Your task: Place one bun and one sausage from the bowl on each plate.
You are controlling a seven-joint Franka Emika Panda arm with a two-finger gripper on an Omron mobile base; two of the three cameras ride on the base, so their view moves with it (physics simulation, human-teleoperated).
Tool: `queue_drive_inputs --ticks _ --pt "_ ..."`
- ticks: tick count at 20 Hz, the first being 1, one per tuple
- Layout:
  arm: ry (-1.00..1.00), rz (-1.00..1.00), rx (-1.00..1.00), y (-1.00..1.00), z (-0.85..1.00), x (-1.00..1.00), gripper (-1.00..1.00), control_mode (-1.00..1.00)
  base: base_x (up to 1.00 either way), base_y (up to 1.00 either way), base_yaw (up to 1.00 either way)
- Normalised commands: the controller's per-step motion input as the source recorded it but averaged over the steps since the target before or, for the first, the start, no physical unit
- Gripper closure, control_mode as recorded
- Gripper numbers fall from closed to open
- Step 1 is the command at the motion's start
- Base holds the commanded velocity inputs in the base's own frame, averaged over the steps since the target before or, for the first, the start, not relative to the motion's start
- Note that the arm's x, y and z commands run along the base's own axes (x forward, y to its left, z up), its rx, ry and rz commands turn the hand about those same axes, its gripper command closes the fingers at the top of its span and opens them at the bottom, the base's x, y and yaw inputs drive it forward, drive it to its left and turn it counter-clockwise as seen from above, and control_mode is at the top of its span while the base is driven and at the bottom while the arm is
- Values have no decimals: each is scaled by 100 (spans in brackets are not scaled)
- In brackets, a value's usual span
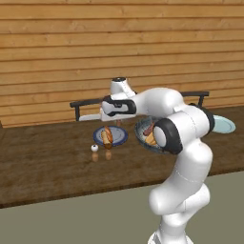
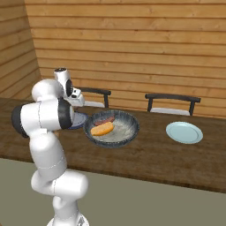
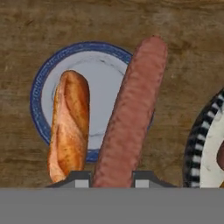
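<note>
Long wooden table (image 2: 154, 154) across both base views, two chairs behind it.

Bowl (image 2: 125, 133) mid-table, widest item on it, still holding one bun (image 2: 102, 129) and one sausage (image 2: 104, 119) side by side. Striped rim of same bowl at right edge of hand view.

Pale blue plate (image 2: 184, 132) well apart to the bowl's right, bare. Not yet served.

Blue-rimmed plate (image 3: 43, 83) just beside the bowl on its other side, directly under the hand. Second bun (image 3: 70, 122) lying on it lengthwise, one end overhanging the rim.

Gripper (image 3: 111, 180) above that plate, pinching a second sausage (image 3: 131, 109) at one end; rest of it reaching across the plate's right half, next to the bun. Whether clear of the plate or resting: cannot tell.

Handling, as judgement:
- Sausage: light, smooth skin, probably slippery; round, so likely to roll on a flat plate. Held at the end, prone to pivot. Mid-length grip across the narrow width safer for the next one.
- Bun: light, soft crust, crushable. Gentle grip across the middle, no hard squeeze.
- Plates: shallow, no wall to stop rolling; low release advisable.
</note>
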Motion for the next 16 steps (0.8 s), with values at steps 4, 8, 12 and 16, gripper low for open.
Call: queue_drive_inputs --ticks 4,8,12,16 --pt "-8 15 0 10 -57 0 100 -100 0 0 0" --pt "0 15 0 0 -49 14 100 -100 0 0 0" --pt "0 2 0 0 -19 25 100 -100 0 0 0" --pt "0 -4 0 0 -10 0 100 -100 0 0 0"
